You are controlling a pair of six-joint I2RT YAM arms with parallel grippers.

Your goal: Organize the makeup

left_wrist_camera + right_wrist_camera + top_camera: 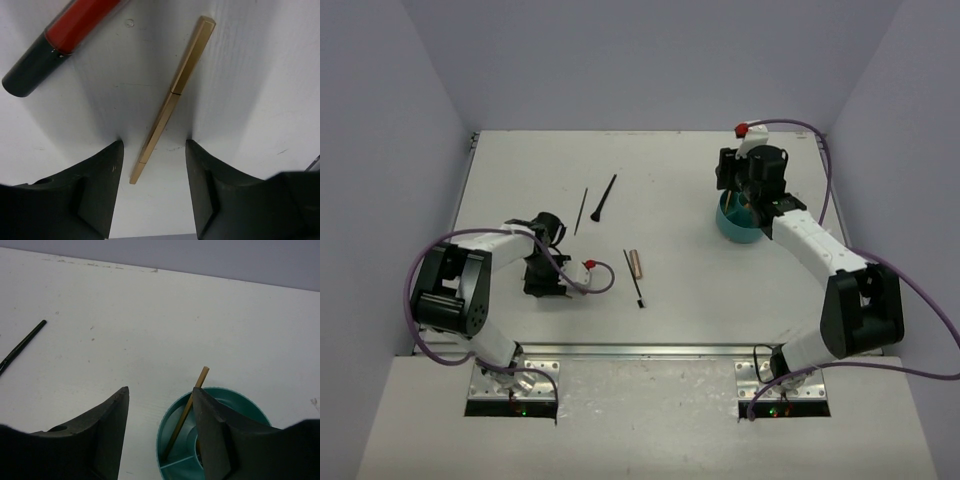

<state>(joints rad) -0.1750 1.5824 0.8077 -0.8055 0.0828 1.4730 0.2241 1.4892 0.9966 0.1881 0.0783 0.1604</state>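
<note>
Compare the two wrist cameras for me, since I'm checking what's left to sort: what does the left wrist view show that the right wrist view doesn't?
Only the left wrist view: a slim gold stick lying flat between the fingers of the left gripper, and a red tube with a black cap at the upper left.
Only the right wrist view: the teal container with a thin tan stick leaning inside it, and a thin black brush far left.
Both: the white table, and jaws apart holding nothing, the right gripper included.

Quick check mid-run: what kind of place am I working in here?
Probably a robot test cell, not a home: a white table boxed in by plain panel walls, with the left arm and right arm bolted to metal plates at its near edge.
</note>
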